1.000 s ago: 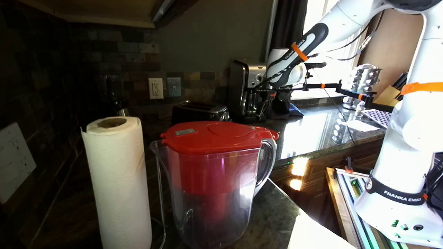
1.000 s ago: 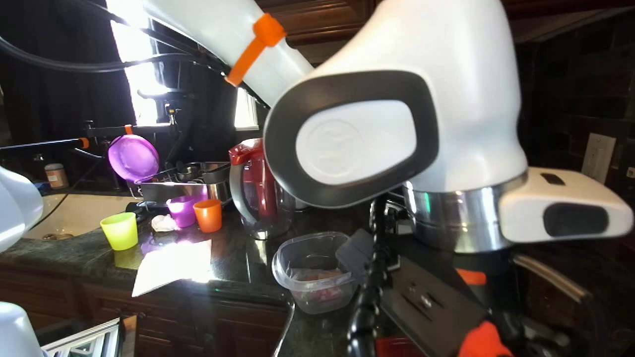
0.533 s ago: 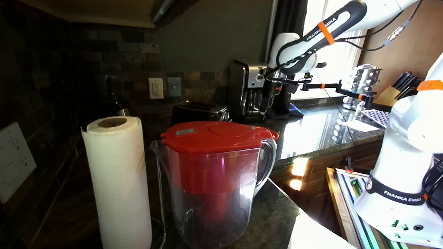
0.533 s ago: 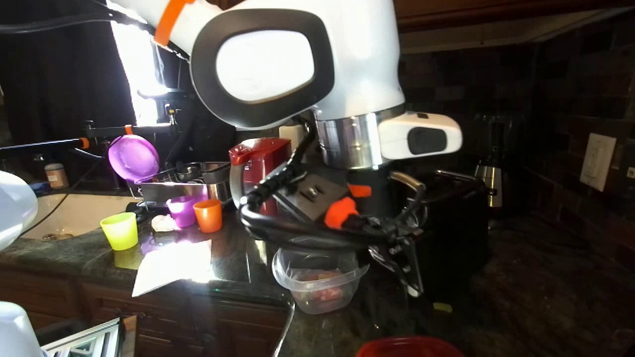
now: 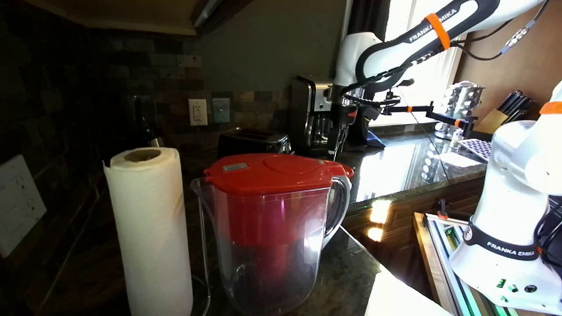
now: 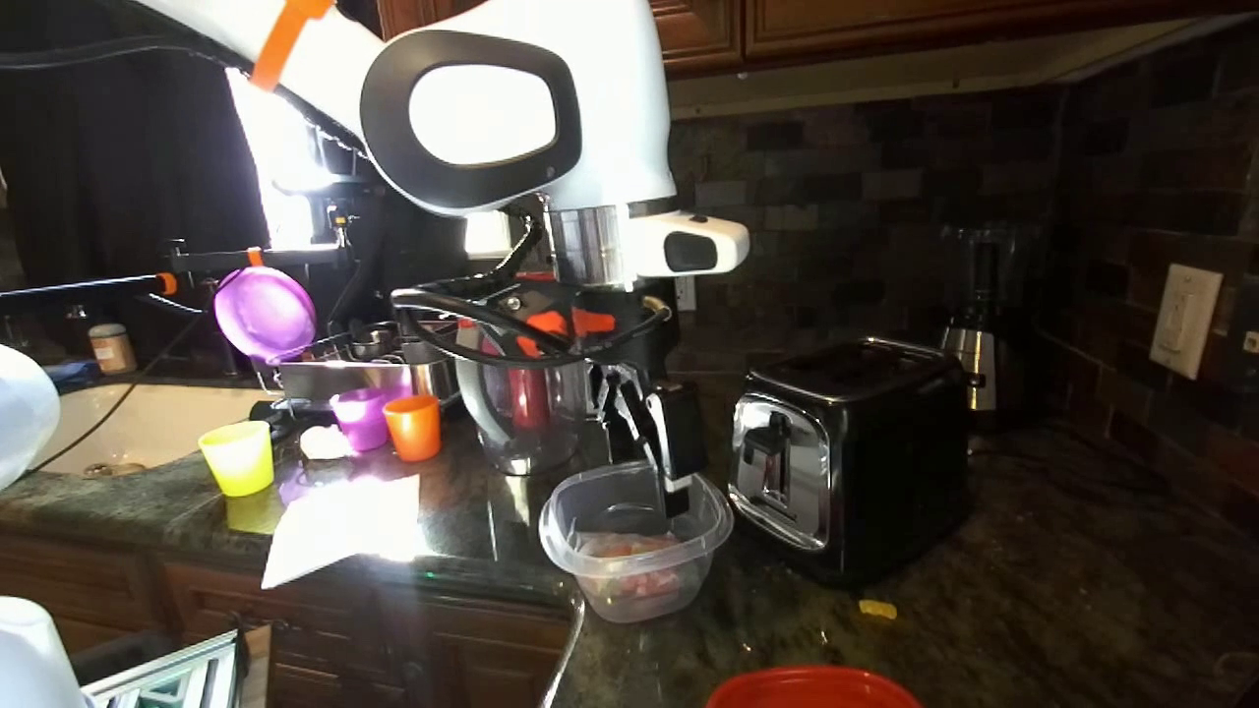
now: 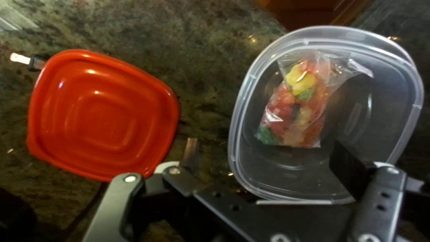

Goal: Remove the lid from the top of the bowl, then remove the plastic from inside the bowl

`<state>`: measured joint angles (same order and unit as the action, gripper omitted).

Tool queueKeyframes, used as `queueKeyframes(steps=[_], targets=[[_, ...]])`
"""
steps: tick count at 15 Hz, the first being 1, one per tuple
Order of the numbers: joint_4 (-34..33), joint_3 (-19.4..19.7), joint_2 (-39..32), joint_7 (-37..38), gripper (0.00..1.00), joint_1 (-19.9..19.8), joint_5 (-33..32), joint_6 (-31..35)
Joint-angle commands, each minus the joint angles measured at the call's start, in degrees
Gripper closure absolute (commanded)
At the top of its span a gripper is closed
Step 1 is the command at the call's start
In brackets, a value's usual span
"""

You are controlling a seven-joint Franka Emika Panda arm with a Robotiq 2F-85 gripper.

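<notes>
The clear plastic bowl [image 7: 236, 134] stands uncovered on the dark stone counter. Inside it lies the plastic [image 7: 295, 104], a see-through packet of colourful sweets. Off to one side, apart from the bowl, the red lid [image 7: 104, 117] rests on the counter; only its edge [image 6: 814, 686] shows in an exterior view. My gripper [image 7: 265, 153] hangs above the bowl, pointing down, its jaws wide apart with nothing between them. One dark finger [image 7: 349, 168] overlaps the bowl's inside, the other stands outside its rim. In an exterior view the gripper [image 5: 336, 151] shows behind the pitcher, and the bowl is hidden there.
A black toaster [image 6: 856, 462] stands close beside the bowl. Behind the bowl is a red-lidded pitcher [image 6: 526, 408], large in the foreground of an exterior view [image 5: 272, 219] beside a paper towel roll [image 5: 151, 232]. Yellow-green [image 6: 236, 460], purple [image 6: 362, 418] and orange [image 6: 413, 429] cups stand farther along.
The arm has swung away from the toaster side and over the bowl, with the gripper now pointing more straight down. The toaster has come into full view. Bowl and lid have not moved.
</notes>
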<state>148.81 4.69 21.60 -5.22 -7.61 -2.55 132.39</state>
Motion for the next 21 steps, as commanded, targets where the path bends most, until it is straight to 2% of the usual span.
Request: queueKeyframes(steps=[1,7,21], targets=[[0.72,-1.79,-0.35,5.95,0.0,1.55,0.75,-2.02],[-0.77,-2.12,-4.69,8.28,0.0,3.54,3.49,-1.76],[-3.42,-2.63,-13.81,9.14,0.0,4.53,3.9,2.71]])
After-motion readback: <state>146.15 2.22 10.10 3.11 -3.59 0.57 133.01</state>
